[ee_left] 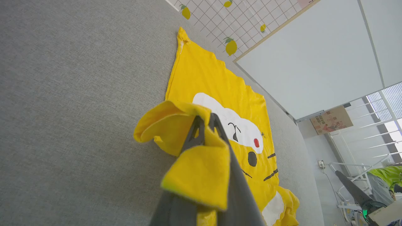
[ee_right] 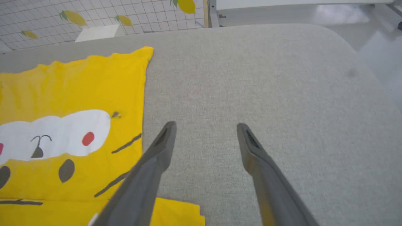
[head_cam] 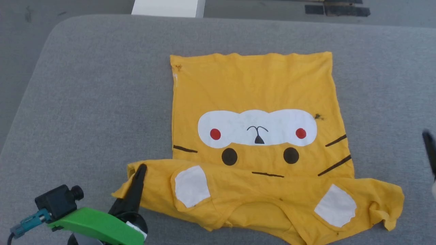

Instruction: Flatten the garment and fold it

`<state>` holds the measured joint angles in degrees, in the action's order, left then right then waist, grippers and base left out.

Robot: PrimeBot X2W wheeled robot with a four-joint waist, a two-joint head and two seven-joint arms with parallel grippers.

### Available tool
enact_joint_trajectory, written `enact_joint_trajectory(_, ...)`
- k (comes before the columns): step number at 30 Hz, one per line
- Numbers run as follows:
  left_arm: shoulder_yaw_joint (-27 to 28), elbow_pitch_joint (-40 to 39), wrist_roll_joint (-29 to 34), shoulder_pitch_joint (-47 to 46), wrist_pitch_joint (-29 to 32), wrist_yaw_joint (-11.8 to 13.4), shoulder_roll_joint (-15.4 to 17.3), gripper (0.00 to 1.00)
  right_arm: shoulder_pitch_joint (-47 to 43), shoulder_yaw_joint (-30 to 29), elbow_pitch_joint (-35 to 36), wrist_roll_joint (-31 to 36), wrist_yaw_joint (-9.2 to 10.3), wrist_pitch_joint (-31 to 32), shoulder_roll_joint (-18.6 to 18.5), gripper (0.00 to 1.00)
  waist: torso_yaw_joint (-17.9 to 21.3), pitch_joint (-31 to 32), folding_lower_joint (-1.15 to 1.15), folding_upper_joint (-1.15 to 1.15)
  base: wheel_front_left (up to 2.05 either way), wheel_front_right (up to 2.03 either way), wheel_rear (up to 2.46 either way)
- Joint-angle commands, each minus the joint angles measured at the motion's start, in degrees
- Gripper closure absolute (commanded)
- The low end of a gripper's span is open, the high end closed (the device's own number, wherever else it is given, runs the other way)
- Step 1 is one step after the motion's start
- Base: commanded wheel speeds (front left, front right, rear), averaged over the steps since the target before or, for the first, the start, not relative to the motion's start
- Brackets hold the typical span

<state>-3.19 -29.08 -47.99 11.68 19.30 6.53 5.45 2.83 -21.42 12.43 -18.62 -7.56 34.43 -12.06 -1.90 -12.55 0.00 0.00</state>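
While my left gripper [ee_left: 205, 118] pinched the near-left sleeve [head_cam: 155, 192] of the garment [head_cam: 253, 92] on the grey cushion [head_cam: 88, 102], my right gripper [ee_right: 205, 126] hung open to its right; I judged a low, gentle leftward pull best.

garment [head_cam: 255, 85] on padded surface [head_cam: 102, 85], left hand [head_cam: 141, 169] at its near-left corner

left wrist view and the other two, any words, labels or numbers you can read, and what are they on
None can be read.
T-shirt: a cartoon face print, no words.
Cardboard sign at the far wall, left wrist view: printed, but too small and blurred to read.
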Motion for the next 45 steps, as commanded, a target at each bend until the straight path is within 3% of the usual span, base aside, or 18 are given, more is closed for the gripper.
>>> enact_joint_trajectory(1, -0.5, -0.3, 0.5, -0.9, -0.4, -0.5, 0.0, 1.0, 3.6, 0.8, 0.8, 0.4, 0.08, 1.2, -1.1, 0.0, -1.2, -2.2, 0.0, 0.0, 0.0, 0.0, 0.0)
enact_joint_trajectory(5, -2.2, -0.2, 1.0, -2.6, -0.5, -1.1, -0.2, 1.0, 14.0, 4.2, -1.5, 2.8, 0.08, 4.2, -3.9, 0.0, -2.4, -5.7, 0.0, 0.0, 0.0, 0.0, 0.0)
enact_joint_trajectory(11, -4.8, 0.7, 1.4, -6.1, -0.7, -2.4, -0.6, 1.0, 29.9, 9.8, -11.1, 7.1, 0.08, 8.9, -6.8, 0.0, -5.3, -12.0, 0.0, 0.0, 0.0, 0.0, 0.0)
enact_joint_trajectory(18, -7.4, 2.2, 1.8, -9.5, -1.1, -3.9, -0.9, 1.0, 42.0, 11.6, -21.9, 10.6, 0.08, 14.9, -6.6, 0.0, -8.6, -16.7, 0.0, 0.0, 0.0, 0.0, 0.0)
enact_joint_trajectory(30, -10.1, 4.4, 1.3, -11.7, -1.5, -4.8, -1.4, 1.0, 46.5, 10.5, -30.4, 15.3, 0.08, 15.0, -6.4, 0.0, -13.0, -19.7, 0.0, 0.0, 0.0, 0.0, 0.0)
enact_joint_trajectory(39, -10.0, 4.1, 1.3, -12.4, -1.5, -4.7, -1.2, 1.0, 48.2, 8.6, -32.8, 17.6, 0.08, 13.9, -6.1, 0.0, -13.3, -21.4, 0.0, 0.0, 0.0, 0.0, 0.0)
enact_joint_trajectory(40, -10.0, 4.1, 1.3, -12.5, -1.5, -4.7, -1.2, 1.0, 48.3, 8.4, -33.0, 17.8, 0.08, 13.8, -6.0, 0.42, -13.2, -21.5, 0.0, 0.0, 0.0, 0.0, 0.0)
enact_joint_trajectory(41, -10.1, 4.1, 1.3, -12.7, -1.5, -4.7, -1.1, 1.0, 48.5, 8.1, -33.1, 18.0, 0.08, 13.7, -5.9, 0.96, -13.1, -21.5, 0.0, 0.0, 0.0, 0.0, 0.0)
enact_joint_trajectory(42, -10.1, 4.2, 1.3, -12.8, -1.4, -4.7, -1.1, 1.0, 48.6, 7.8, -33.3, 18.2, 0.08, 13.6, -5.8, 1.0, -13.1, -21.5, 0.0, 0.0, 0.0, 0.0, 0.0)
enact_joint_trajectory(45, -10.0, 4.4, 1.3, -13.2, -1.4, -4.7, -1.1, 1.0, 48.8, 7.1, -33.7, 18.2, 0.08, 13.3, -5.2, 1.0, -12.7, -21.2, 0.0, 0.0, 0.0, 0.0, 0.0)
